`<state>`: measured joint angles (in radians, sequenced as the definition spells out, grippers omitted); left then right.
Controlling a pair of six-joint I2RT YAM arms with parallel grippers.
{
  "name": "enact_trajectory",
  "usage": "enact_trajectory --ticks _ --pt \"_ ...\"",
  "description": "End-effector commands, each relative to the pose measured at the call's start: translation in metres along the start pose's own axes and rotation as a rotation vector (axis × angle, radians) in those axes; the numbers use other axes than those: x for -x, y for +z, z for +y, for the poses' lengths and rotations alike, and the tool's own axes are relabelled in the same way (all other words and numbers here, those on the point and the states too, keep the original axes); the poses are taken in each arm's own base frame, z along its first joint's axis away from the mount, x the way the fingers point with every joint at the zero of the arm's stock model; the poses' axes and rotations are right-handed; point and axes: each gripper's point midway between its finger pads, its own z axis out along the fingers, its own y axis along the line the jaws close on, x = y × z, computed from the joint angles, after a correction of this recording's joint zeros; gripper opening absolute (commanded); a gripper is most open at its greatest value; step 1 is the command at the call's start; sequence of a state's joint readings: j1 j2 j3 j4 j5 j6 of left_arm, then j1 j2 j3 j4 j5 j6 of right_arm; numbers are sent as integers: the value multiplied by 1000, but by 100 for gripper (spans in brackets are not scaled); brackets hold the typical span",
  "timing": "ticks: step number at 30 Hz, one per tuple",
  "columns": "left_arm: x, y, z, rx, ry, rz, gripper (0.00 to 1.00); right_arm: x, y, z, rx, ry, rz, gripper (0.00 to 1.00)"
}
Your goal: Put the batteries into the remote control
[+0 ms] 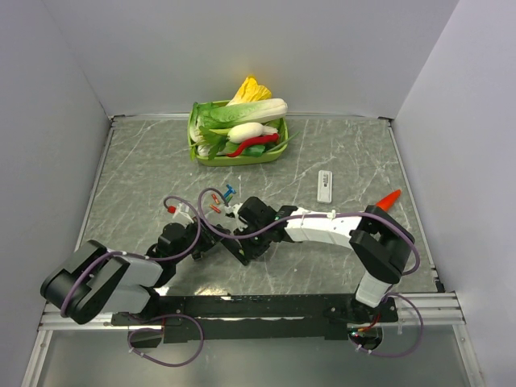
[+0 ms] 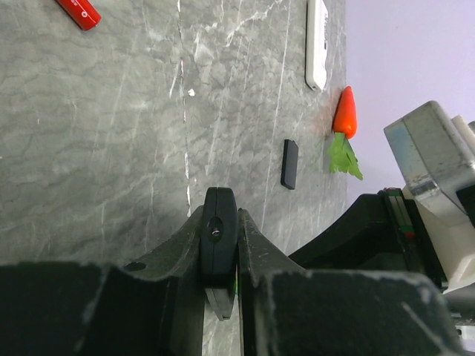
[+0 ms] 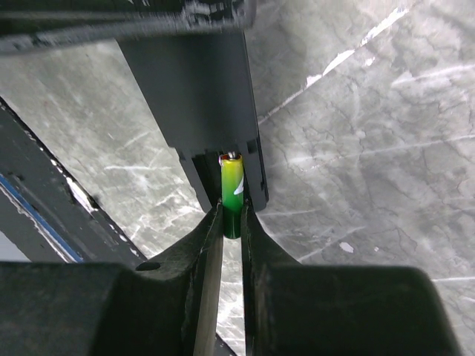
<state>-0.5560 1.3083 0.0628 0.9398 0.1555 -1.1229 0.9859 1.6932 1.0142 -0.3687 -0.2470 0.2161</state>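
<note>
My left gripper (image 2: 220, 225) is shut on the black remote control (image 2: 219, 222), held on edge above the table; in the top view the remote (image 1: 241, 248) sits between both grippers. My right gripper (image 3: 231, 222) is shut on a green battery (image 3: 231, 191), whose top end is inside the remote's open battery bay (image 3: 223, 159). A red battery (image 2: 79, 12) lies on the table. In the top view, loose red (image 1: 214, 207) and blue (image 1: 230, 192) batteries lie just behind the right gripper (image 1: 248, 219). The left gripper (image 1: 211, 242) comes from the left.
A white remote (image 1: 324, 186) lies at mid right and a toy carrot (image 1: 389, 198) beside the right arm's elbow. A green basket (image 1: 235, 156) of toy vegetables stands at the back. A black battery cover (image 2: 290, 164) lies on the marble table.
</note>
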Motion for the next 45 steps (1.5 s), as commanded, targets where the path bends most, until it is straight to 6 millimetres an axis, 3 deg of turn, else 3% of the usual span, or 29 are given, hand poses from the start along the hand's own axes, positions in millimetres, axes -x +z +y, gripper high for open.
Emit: enact_trajectory --ticks 1,8,17,24,38,45 --pt "-2 -2 -5 -35 -7 12 1 22 1 5 -6 19 -60 0" --pt "-1 -5 -11 -69 -75 10 1 22 -1 2 -25 25 -55 1" --pt "1 -5 -12 -57 -116 17 1 21 -11 -1 -49 -10 -54 14" --pt "-1 -5 -9 -38 -146 33 1 24 -17 -10 -104 -12 -67 15" --pt "0 -4 -4 -3 -177 38 1 31 -31 -2 -91 -34 -90 31" --pt "0 -4 -4 -1 -180 41 1 34 -36 2 -81 -39 -99 32"
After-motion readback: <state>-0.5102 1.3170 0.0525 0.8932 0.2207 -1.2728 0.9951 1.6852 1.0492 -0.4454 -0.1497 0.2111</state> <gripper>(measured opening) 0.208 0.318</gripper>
